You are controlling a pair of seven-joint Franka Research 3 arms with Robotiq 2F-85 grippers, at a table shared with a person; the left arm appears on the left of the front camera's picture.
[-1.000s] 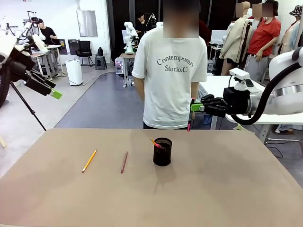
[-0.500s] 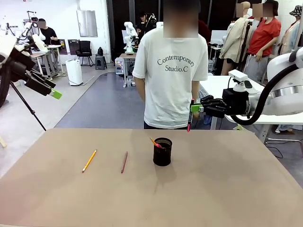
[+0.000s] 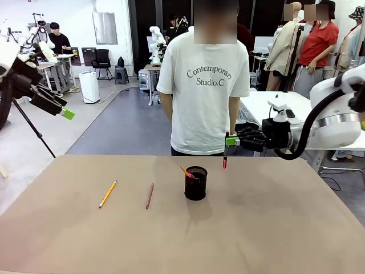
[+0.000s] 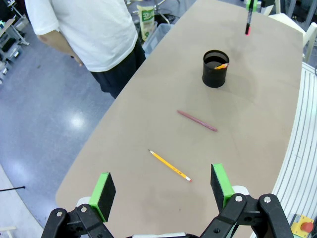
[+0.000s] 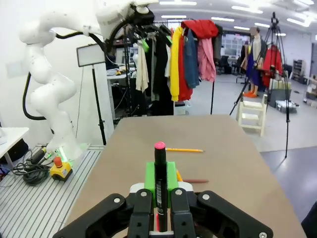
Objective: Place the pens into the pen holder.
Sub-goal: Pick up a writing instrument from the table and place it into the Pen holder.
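Observation:
The black mesh pen holder (image 3: pixel 195 183) stands mid-table with an orange-pink stick poking out of its rim; it is also seen from above (image 4: pixel 215 68). My right gripper (image 3: pixel 231 140) hangs above and right of it, toward the far edge. It is shut on the pink/red pen (image 3: pixel 224 157), which points tip down. Between the green pads in the right wrist view, the pen (image 5: pixel 159 173) is upright in the gripper (image 5: pixel 160 184). The orange-yellow pencil (image 3: pixel 107 194) and the reddish-brown one (image 3: pixel 149 196) lie flat left of the holder. My left gripper (image 4: pixel 162 187) is open, high off the table's left.
A person in a white T-shirt (image 3: pixel 205 85) stands at the far edge, behind the holder, arms down. Bare tabletop (image 3: pixel 256 228) stretches in front and to the right. A tripod leg (image 3: pixel 34 131) stands off the left side.
My right gripper has moved left and slightly down with the pen, closer to the holder. The pencils, holder and left arm have stayed put.

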